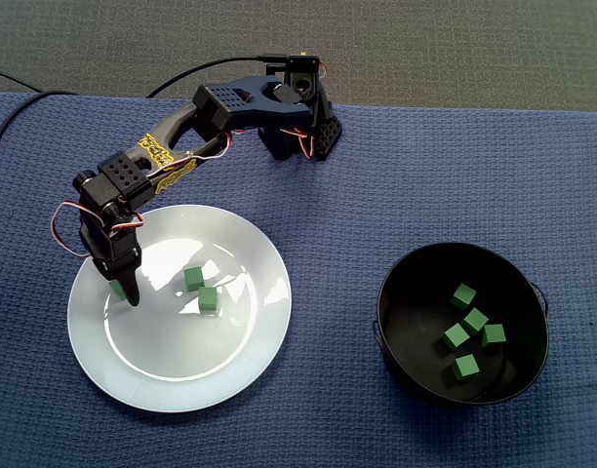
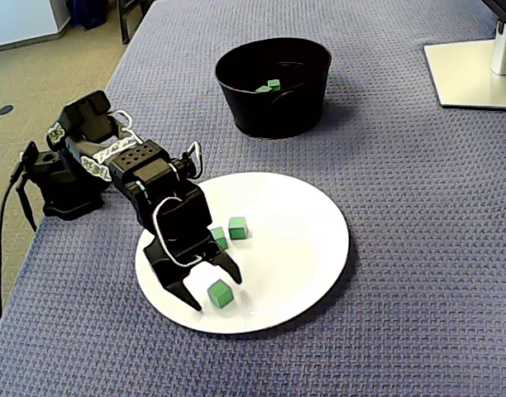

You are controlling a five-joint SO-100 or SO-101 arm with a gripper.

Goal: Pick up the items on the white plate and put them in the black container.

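A white plate [image 1: 240, 361] [image 2: 311, 248] lies on the blue cloth with three green cubes on it. Two cubes [image 1: 194, 278] [image 1: 209, 299] sit close together near its middle, also in the other fixed view [image 2: 237, 227] [image 2: 219, 237]. My gripper [image 1: 126, 292] [image 2: 215, 293] reaches down to the plate's side away from the black container, open, its jaws straddling the third cube [image 2: 221, 294]. From above this cube [image 1: 116, 290] shows only as a green sliver beside the finger. The black container [image 1: 401, 336] [image 2: 274, 116] holds several green cubes [image 1: 463, 295].
The arm's base [image 1: 298, 127] [image 2: 59, 178] stands at the cloth's edge with a cable trailing off it. A white monitor stand [image 2: 472, 74] sits on the cloth beyond the container. Bare cloth separates the plate and the container.
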